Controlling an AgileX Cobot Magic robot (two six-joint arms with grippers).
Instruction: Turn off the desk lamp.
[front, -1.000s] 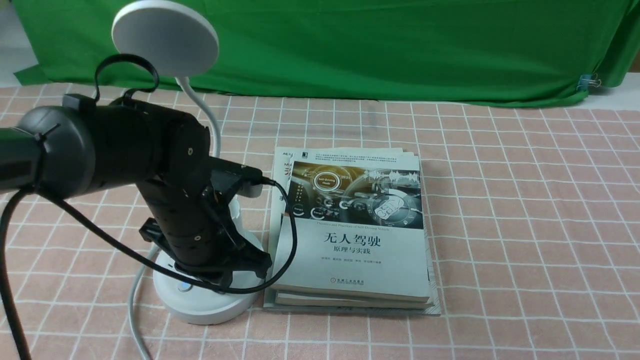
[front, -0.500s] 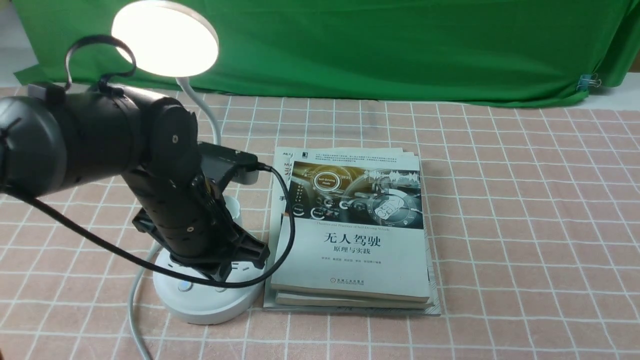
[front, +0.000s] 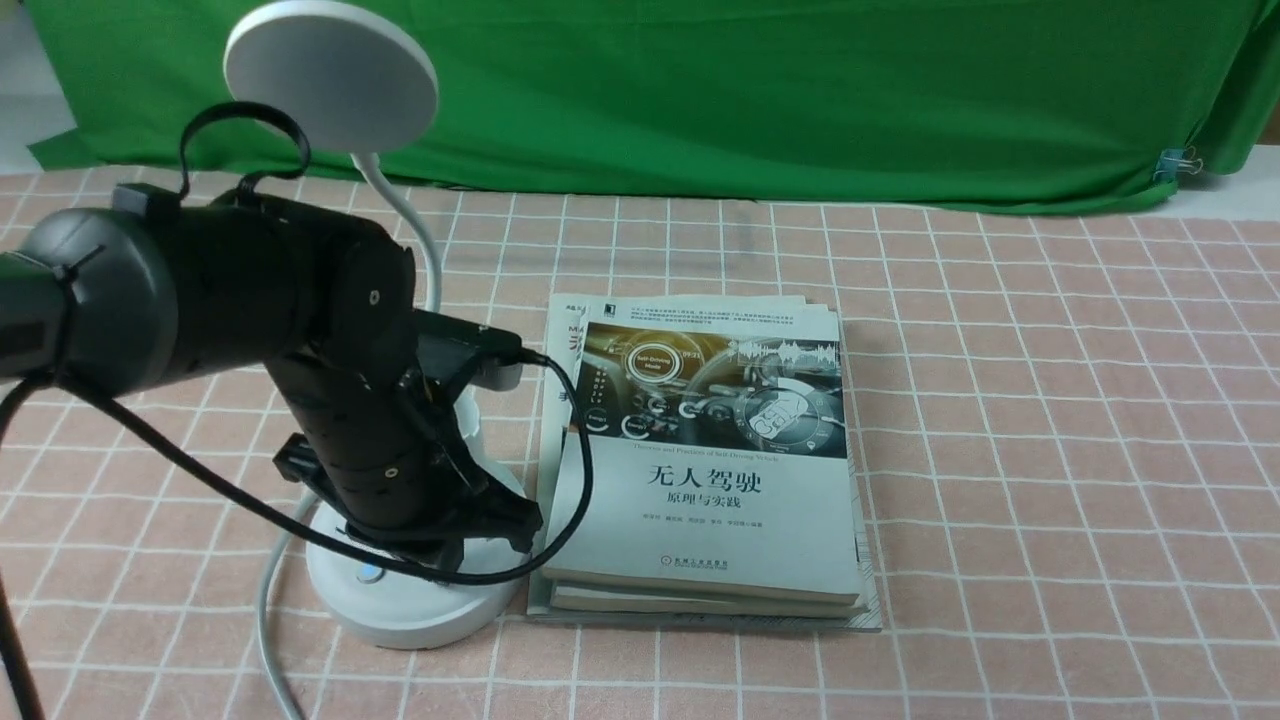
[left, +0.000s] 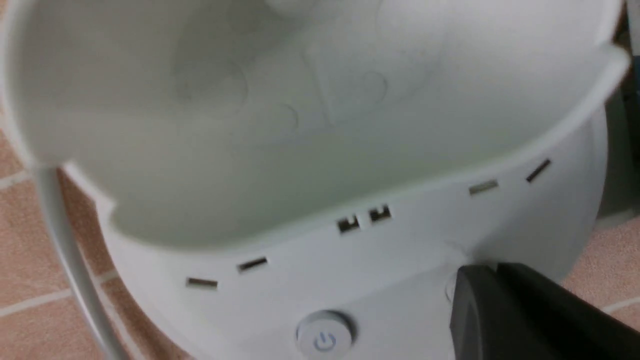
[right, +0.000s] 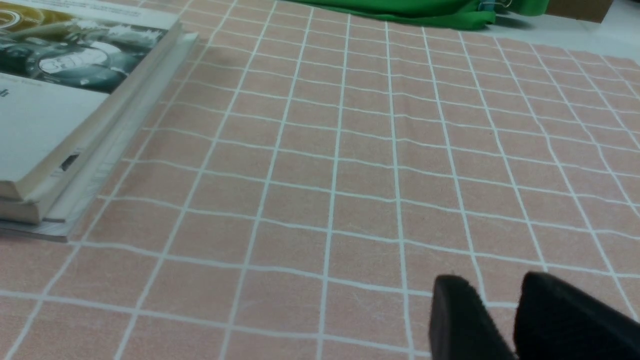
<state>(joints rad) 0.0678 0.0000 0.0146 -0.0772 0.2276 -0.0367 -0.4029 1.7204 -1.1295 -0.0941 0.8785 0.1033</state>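
Start at the left with the white cord (front: 266, 600), curving forward over the tiled-pattern tabletop (front: 1050, 450) from the desk lamp (front: 415, 615). Find this lamp upright on the left side, just beside the books, with its disc head (front: 335, 75) unlit. See the left gripper (left: 487, 270) shut, fingertips together over the base beside the power button (left: 325, 336), with hold of nothing visible; cannot tell how firmly, if at all, it touches. Look into the cup-shaped holder (left: 300, 165) to see pale inner walls and raised round marks on its floor. Note the left arm (front: 350, 380) blocking much of the neck, holder and base, and a black cable (front: 240, 497) looping across the base's front. Move right to the stacked books (front: 700, 520), cover up, with a dashboard picture. Notice green cloth (front: 700, 100) behind, and a clip (front: 1178, 165) near its right end. Finish with the right gripper (right: 495, 280), slightly open over the tabletop, holding nothing between its tips.
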